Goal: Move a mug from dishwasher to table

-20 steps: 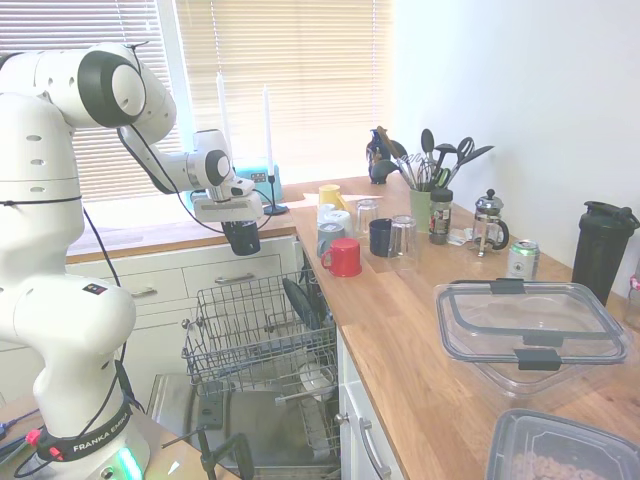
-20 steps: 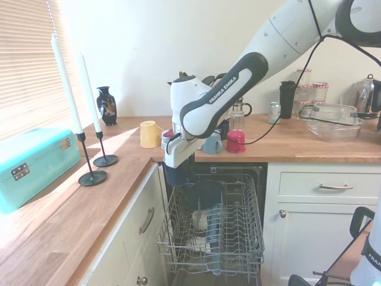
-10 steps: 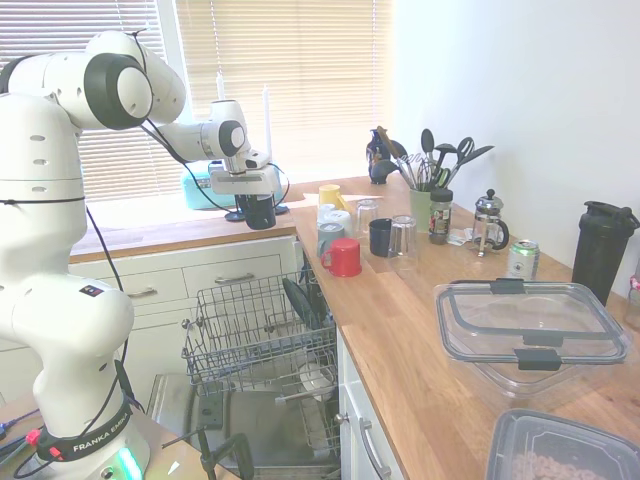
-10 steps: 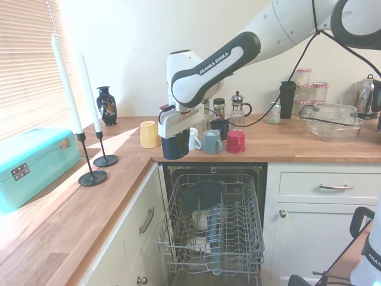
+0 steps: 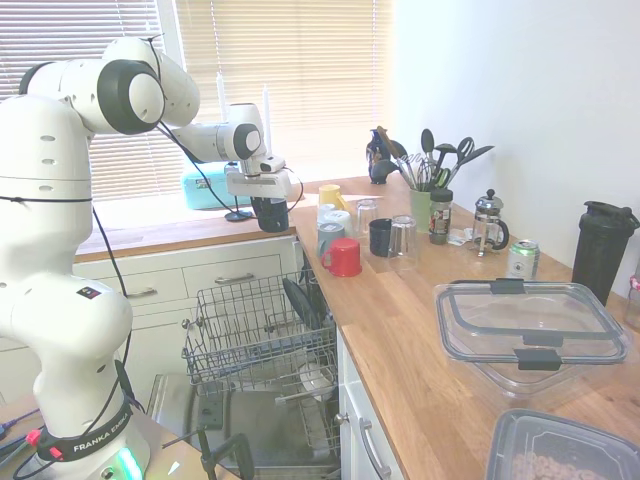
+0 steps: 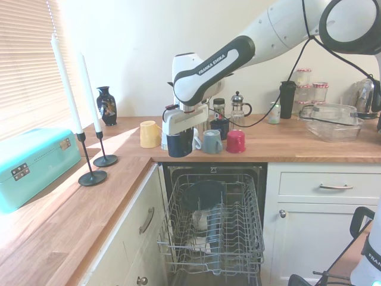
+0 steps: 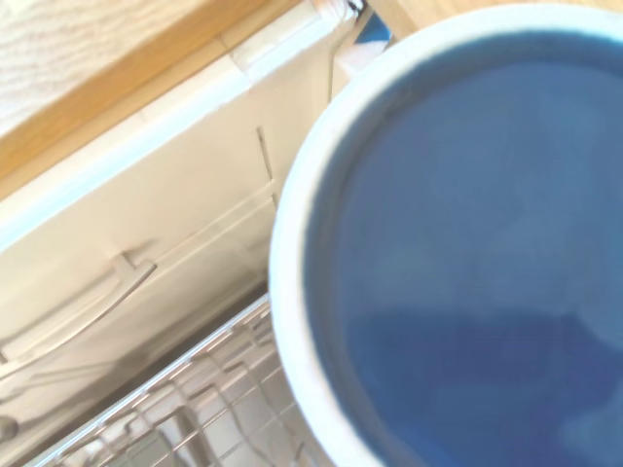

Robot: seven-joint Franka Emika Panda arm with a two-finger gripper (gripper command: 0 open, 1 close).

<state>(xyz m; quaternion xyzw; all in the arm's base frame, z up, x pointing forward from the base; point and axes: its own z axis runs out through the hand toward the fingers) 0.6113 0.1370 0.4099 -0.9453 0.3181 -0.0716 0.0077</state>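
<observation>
1. One mug (image 6: 180,145), dark and upright, hangs clamped in the pincer (image 6: 179,134) above the dishwasher (image 6: 212,229), level with the desk (image 6: 286,143) edge.
2. Likely rigid, glazed, slippery, breakable; rim hold seems right.

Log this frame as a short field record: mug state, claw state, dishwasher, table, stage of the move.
mug: dark navy mug held upright in the air, at about countertop height, by the inner corner of the counter
claw: claw shut on the mug from above
dishwasher: dishwasher open, wire rack pulled out, some dishes inside
table: wooden table with a red mug, yellow mug and other cups near the corner
stage: mug out of the rack, not yet set down
</observation>
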